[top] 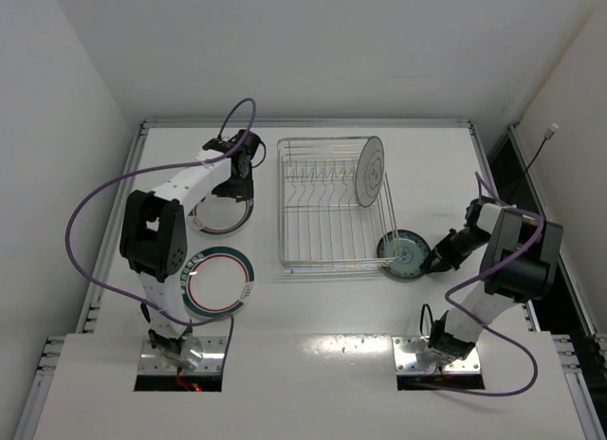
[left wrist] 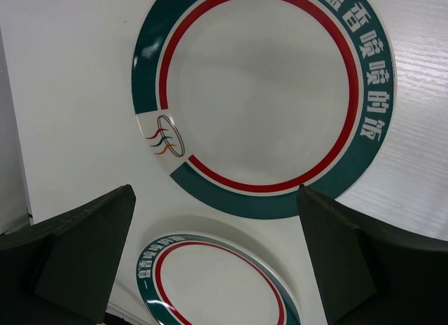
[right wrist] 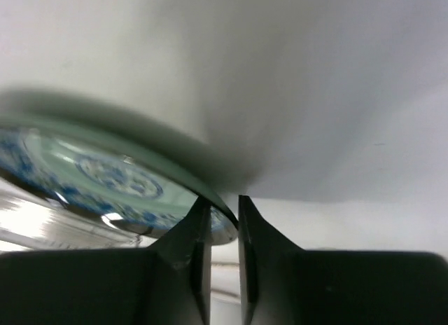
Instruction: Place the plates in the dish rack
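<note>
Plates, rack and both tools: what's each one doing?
Dish rack: holds one plate only.
Grey plate: standing upright in it.
Left tool: open, empty.
Right tool: shut on a plate's rim.
Teal plate: beside the rack, rim pinched by that tool.
Near white plate: flat on the table.
Far white plate: flat, below the open tool.

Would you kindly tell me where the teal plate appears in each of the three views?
Top external: the teal plate lies right of centre, beside the rack's near right corner.
Left wrist: not in it.
Right wrist: the plate fills the left half, its rim reaching bottom centre.
Landmark: the right gripper, closed on the plate's rim in both views that show it.
</note>
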Controlling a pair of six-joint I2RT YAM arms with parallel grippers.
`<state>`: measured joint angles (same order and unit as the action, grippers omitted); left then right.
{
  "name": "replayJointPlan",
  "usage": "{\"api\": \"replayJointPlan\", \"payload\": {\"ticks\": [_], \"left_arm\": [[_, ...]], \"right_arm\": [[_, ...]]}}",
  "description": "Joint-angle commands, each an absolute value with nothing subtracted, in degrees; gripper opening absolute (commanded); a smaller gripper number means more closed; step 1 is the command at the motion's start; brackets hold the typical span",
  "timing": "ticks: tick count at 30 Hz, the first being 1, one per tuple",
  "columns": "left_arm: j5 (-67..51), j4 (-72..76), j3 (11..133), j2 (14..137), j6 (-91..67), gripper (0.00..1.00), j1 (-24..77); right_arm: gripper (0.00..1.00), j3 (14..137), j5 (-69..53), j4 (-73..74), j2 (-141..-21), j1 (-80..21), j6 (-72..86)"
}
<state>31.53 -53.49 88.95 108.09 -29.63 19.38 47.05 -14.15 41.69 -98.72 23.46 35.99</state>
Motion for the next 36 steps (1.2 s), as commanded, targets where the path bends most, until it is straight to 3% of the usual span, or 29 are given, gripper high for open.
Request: {"api": "replayJointPlan", "payload": {"ticks": [1, 2, 9, 14, 19, 29, 36], "left_arm": [[31.64, -53.7, 91.58, 108.63, -29.79, 1.0, 18.81], [31.64, -53.7, 91.58, 108.63, -29.79, 1.0, 18.81], [31.64, -54.23, 92.11, 109.16, -29.79, 1.0, 18.81], [31.64, -54.23, 92.11, 109.16, -30.32, 1.0, 18.81], [31.64, -54.76, 92.64, 109.16, -30.32, 1.0, 18.81], [31.64, -54.76, 92.64, 109.16, -30.32, 1.0, 18.81], [31.64, -54.76, 92.64, 109.16, -30.85, 1.0, 18.81]], "right_arm": [[0.05, 46.93, -12.22, 38.06, -100.37, 23.12, 36.3], [0.0, 47.46, -12.22, 38.06, -100.37, 23.12, 36.3], [0.0, 53.16, -3.27, 43.4, -95.64, 23.12, 36.83], [0.0, 64.58, 3.5, 46.57, -90.09, 23.12, 37.35], [0.0, 75.31, 4.13, 49.3, -91.4, 21.97, 36.66], [0.0, 79.44, 4.47, 50.7, -90.35, 19.08, 36.12], [0.0, 101.23, 11.94, 58.51, -91.84, 10.91, 34.9]]}}
